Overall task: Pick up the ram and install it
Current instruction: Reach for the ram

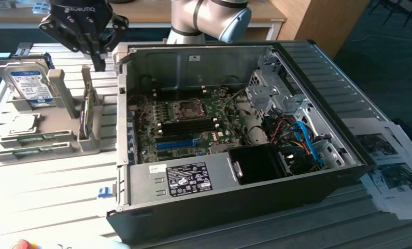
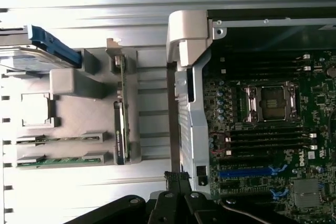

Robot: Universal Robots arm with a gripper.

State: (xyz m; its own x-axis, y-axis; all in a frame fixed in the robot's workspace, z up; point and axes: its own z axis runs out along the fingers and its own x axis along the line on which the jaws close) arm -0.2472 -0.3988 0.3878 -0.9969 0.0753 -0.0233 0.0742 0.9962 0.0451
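Two green ram sticks stand on edge in the front slots of a grey holder (image 1: 67, 148): one ram stick (image 1: 34, 140) (image 2: 58, 139) and a second (image 1: 27, 152) (image 2: 59, 160) beside it. My gripper (image 1: 98, 65) (image 2: 177, 177) hangs above the holder's back edge, close to the outer wall of the open computer case (image 1: 344, 171). Its fingers are shut with nothing between them. Inside the case, the motherboard (image 1: 192, 129) shows long black memory slots (image 1: 186, 124) (image 2: 268, 136) beside the processor socket (image 1: 189, 108) (image 2: 272, 102).
The holder also carries an upright silver hard drive (image 1: 27, 83) (image 2: 31, 59), a square processor chip (image 1: 20, 123) (image 2: 35, 109) and a thin board standing on edge (image 1: 85, 116) (image 2: 121, 129). Cables and a drive cage (image 1: 275, 88) crowd the case's right. Printed papers (image 1: 392, 166) lie at the exterior view's right.
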